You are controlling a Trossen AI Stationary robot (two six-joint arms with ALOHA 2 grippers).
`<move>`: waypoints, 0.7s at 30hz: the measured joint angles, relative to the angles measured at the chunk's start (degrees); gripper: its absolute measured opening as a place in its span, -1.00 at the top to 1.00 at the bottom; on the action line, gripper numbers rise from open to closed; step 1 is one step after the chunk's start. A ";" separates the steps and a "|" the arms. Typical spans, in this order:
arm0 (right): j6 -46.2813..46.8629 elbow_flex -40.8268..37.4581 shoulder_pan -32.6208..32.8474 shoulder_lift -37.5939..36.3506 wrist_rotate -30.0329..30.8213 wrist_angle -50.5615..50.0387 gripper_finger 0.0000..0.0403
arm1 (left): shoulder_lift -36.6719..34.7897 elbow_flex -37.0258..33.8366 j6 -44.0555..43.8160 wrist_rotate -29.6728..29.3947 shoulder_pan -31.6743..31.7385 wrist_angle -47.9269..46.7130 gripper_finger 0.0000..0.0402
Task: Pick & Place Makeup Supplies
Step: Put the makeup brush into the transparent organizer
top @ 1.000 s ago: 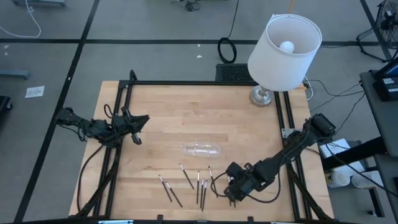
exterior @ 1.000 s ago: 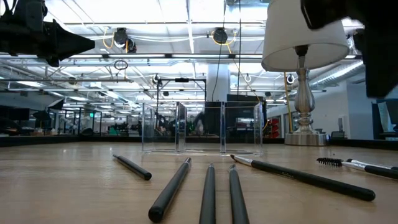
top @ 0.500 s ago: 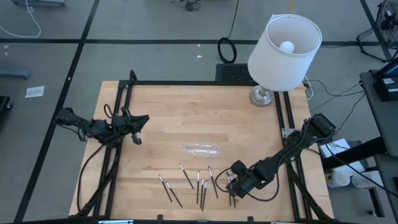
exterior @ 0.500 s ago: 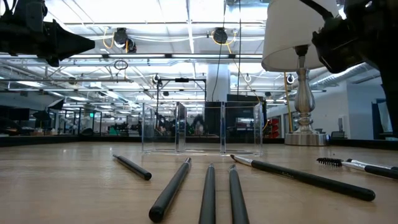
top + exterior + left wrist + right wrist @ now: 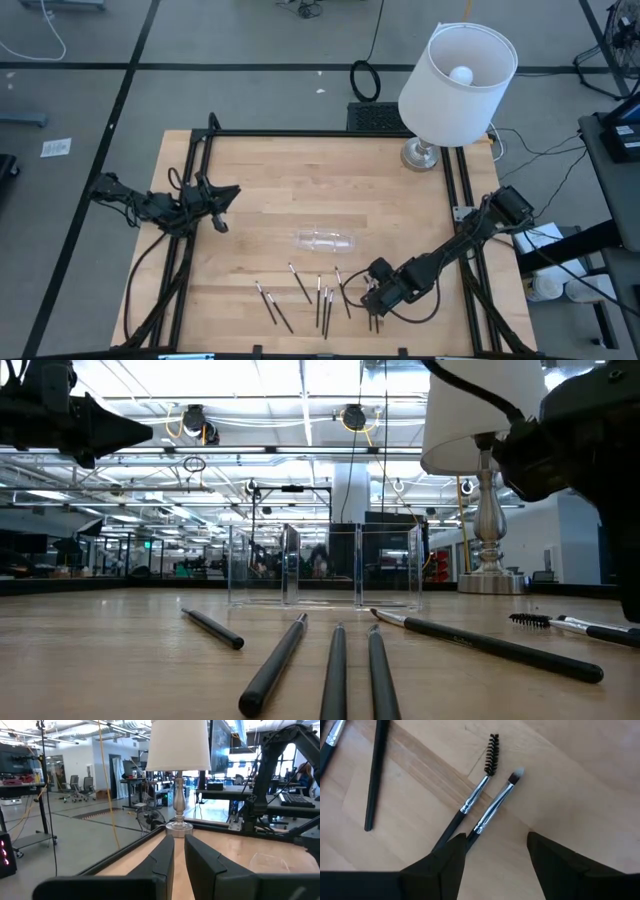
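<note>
Right wrist view: we see the right gripper with fingers now spread wide, empty, over a spoolie and a small brush lying side by side on the bench. Compared with a second ago, it has opened and come down toward these makeup supplies; we judge a grasp imminent. Left gripper waits at the bench's left edge, fingers nearly together, empty, unchanged.

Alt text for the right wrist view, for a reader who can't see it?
The right tool, fingers open, hovers over two makeup brushes lying side by side on the wooden table: a spoolie brush and a pale-tipped brush. More dark sticks lie nearby.
</note>
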 joint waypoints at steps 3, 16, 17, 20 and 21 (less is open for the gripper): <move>-0.16 0.00 -0.66 0.04 -0.02 -0.20 -0.03 | 0.00 0.00 0.17 -0.02 0.02 -0.33 0.75; -1.64 0.10 -2.87 0.64 1.14 -3.70 -0.03 | 0.00 0.00 0.02 -0.09 0.02 -0.26 0.75; -1.65 0.17 -3.01 0.94 1.03 -3.73 -0.03 | 0.00 0.00 -0.02 -0.09 0.00 -0.26 0.75; -2.22 0.15 -3.02 2.11 1.01 -3.99 -0.03 | 0.00 0.00 -0.04 -0.09 0.00 -0.26 0.75; -2.41 0.15 -3.02 2.66 0.85 -4.16 -0.03 | 0.00 0.00 -0.04 -0.07 0.00 -0.28 0.75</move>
